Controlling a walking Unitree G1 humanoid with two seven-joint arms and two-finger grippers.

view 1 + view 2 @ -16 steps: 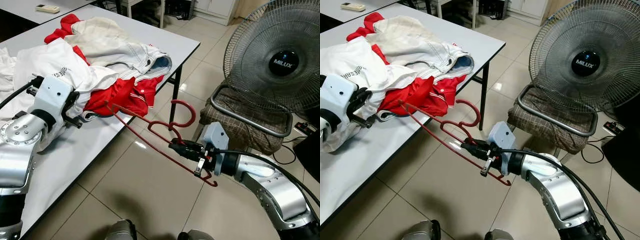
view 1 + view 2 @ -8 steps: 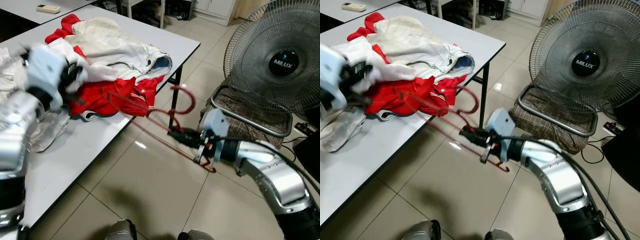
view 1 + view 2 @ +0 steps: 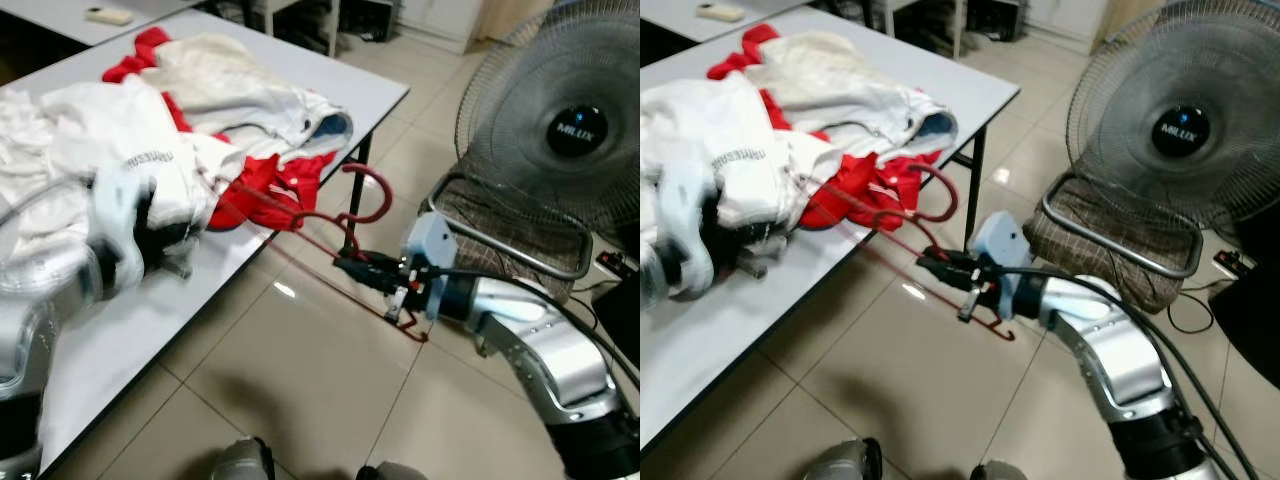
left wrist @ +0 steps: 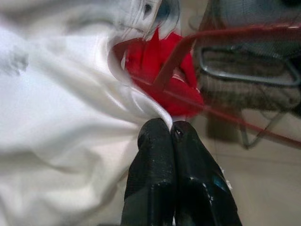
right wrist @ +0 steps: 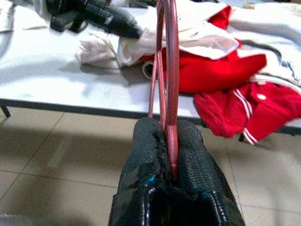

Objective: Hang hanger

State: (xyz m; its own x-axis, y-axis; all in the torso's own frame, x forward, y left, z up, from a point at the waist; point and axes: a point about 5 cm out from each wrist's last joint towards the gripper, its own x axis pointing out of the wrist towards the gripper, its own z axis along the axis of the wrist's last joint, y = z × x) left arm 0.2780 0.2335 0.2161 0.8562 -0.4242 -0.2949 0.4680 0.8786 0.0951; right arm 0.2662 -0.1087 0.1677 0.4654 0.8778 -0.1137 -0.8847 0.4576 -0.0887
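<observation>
Holding a dark red wire hanger (image 3: 300,222) out over the tiled floor (image 3: 290,380), the right gripper (image 3: 352,268) has its two black fingers (image 5: 193,155) pressed together on the hanger's wires near the base of the hook. The hook curls upward just beyond the fingertips, beside the table's black leg (image 3: 357,180), while the long lower bar runs from below the gripper toward the clothes on the table (image 3: 150,330), its far end reaching the edge of the pile.

The left gripper (image 4: 170,128) sits over the white table, blurred in the head views, with its fingers (image 4: 153,160) pinched shut on a fold of the white garment (image 3: 120,150). That garment bears a line of dark lettering and lies at the near side of the heap. Behind it lie a red garment (image 3: 265,180) with white-striped trim, hanging partly off the table's edge near the hanger, and a pair of pale denim trousers (image 3: 260,95) spread toward the table's far corner.

To the right stands a large standing fan (image 3: 575,130) with a grey wire grille and the word MILUX on its dark hub. Just in front of the fan is a chair (image 3: 500,240) with a checked brown cushion and a grey tubular frame. A remote control (image 3: 105,15) rests on a second table at the far left.
</observation>
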